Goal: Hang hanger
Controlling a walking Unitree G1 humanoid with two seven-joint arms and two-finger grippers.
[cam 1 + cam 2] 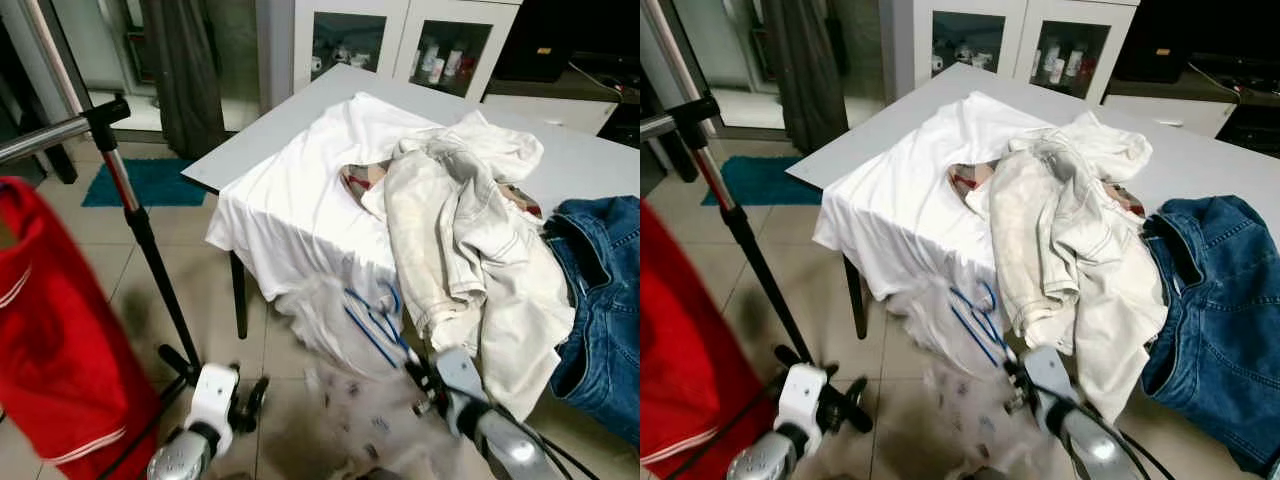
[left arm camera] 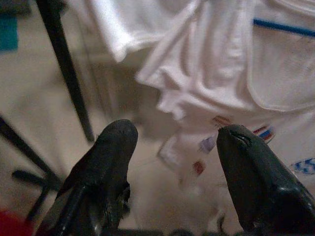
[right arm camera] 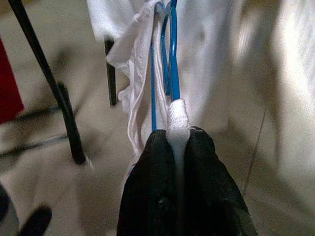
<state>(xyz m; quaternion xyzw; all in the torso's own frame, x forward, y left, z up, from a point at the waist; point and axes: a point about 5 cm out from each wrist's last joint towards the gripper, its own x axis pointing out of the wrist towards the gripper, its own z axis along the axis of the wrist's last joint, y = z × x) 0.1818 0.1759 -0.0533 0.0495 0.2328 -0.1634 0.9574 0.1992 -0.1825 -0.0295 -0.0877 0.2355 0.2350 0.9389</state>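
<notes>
1. The right gripper [image 3: 178, 140] is low in front of the surface [image 1: 590, 150], below its near edge. Its jaws are pressed together, pinching the white garment [image 3: 140, 73] that hangs on the blue hanger [image 3: 170, 54].
2. The blue hanger sits just beyond the right fingertips, its wire running alongside the pinched white fabric. From the head camera the hanger [image 1: 372, 318] is held up in front of the edge of the surface, with the thin, patterned white garment [image 1: 340, 390] trailing from it toward the tiled floor [image 1: 200, 250].
3. The left gripper [image 2: 172, 142] is low over the floor, near the base of the black clothes rack pole [image 1: 150, 250]. Its jaws are spread with nothing between them.
4. On the surface lie a white shirt [image 1: 300, 190], a cream jacket [image 1: 460, 220] and blue jeans [image 1: 600, 290].
5. A red garment [image 1: 50, 340] hangs from the rack at the robot's left.
</notes>
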